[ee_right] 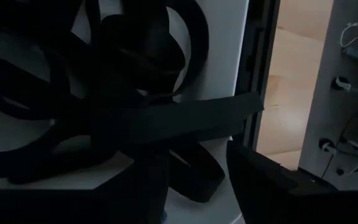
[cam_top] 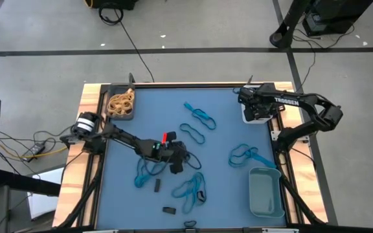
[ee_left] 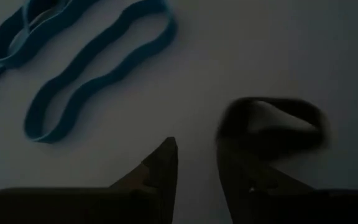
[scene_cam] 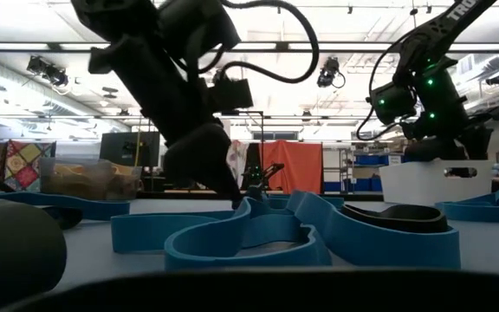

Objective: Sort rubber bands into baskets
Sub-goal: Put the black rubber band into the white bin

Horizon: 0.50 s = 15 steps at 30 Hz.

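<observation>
My left gripper (cam_top: 175, 162) (ee_left: 197, 152) stands open, low over the blue mat (cam_top: 225, 136), among blue rubber bands (cam_top: 149, 169) (ee_left: 98, 68). A small black band (ee_left: 272, 123) lies on the mat right at one fingertip. My right gripper (cam_top: 259, 107) (ee_right: 197, 155) hangs open over the white basket (cam_top: 256, 115) (scene_cam: 427, 182), which holds black bands (ee_right: 142, 56). One flat black band (ee_right: 191, 118) lies across just beyond its fingertips. The dark basket (cam_top: 120, 105) at the far left corner holds tan bands. The grey-teal basket (cam_top: 266, 192) stands near the right front. My left gripper has the black band's near end (ee_left: 229, 134) right beside the tip of one finger (ee_left: 241, 174); nothing is between the fingers, and I cannot tell whether that finger touches the band. My right gripper has the flat black band just past its fingertips; I cannot tell whether either finger touches it.
More blue bands lie at the mat's far middle (cam_top: 199, 118), right (cam_top: 245, 155) and near middle (cam_top: 190, 188). Loose black bands lie near the front edge (cam_top: 157, 186) (cam_top: 169, 210). Wooden table edges frame the mat; cables lie beyond the table's left side (cam_top: 37, 147).
</observation>
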Motion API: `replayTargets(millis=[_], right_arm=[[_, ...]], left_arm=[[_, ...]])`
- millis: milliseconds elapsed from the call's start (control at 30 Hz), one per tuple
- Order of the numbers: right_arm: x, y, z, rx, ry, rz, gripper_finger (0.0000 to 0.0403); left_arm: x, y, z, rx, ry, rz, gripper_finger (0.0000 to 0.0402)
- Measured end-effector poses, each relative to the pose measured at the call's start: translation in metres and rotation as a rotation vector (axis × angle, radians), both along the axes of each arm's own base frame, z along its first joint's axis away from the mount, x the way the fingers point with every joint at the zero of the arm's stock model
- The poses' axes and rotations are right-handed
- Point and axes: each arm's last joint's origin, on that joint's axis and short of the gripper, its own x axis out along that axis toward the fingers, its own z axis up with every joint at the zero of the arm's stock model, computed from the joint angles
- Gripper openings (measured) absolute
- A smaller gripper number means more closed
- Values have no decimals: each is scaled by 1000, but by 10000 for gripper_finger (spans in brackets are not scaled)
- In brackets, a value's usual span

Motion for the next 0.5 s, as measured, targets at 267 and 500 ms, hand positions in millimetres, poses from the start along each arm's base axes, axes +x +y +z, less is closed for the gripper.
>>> replayTargets(millis=[267,500], right_arm=[[4,-11,-3,-41,-64,72,82],[13,-20,-4,-97,-128,179,11]], left_arm=[[3,18,0,14,9,35,117],[3,23,0,14,9,49,117]])
